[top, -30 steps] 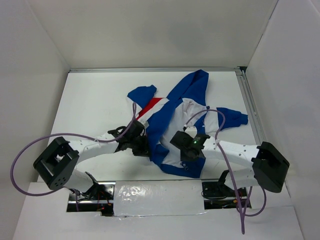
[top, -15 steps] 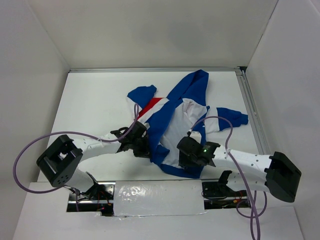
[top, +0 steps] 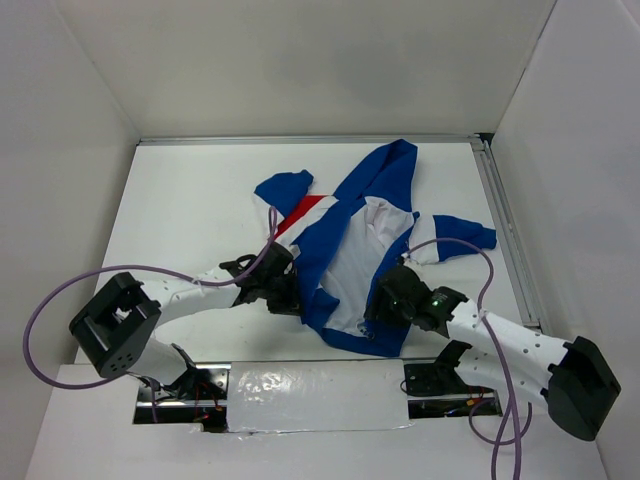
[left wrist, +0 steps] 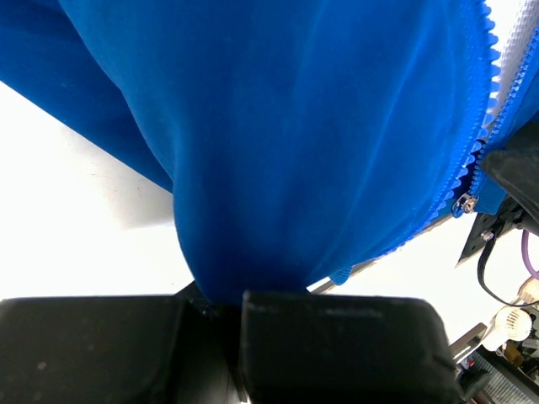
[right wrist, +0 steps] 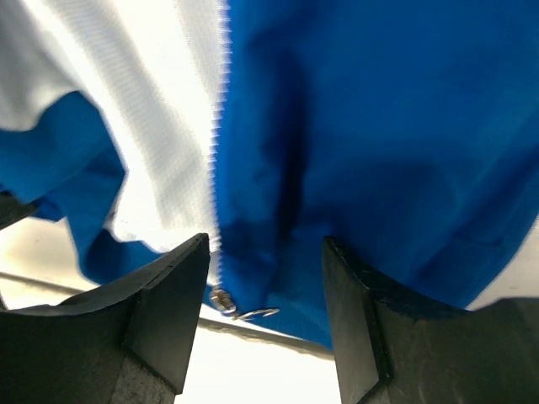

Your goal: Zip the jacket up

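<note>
Right hand [right wrist: 265,257] agape over jacket [right wrist: 387,126] hem

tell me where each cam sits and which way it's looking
Top external: above and behind the arm bases, looking down on the table; left arm and right arm show whole, left pincer and right pincer at the open jacket.
Left wrist: on the left arm, looking along its shut fingers at blue fabric pinched between them.
Right wrist: on the right arm, looking between its spread fingers at the blue front panel.
Shared: both wrist views catch the zipper slider near the hem.
</note>
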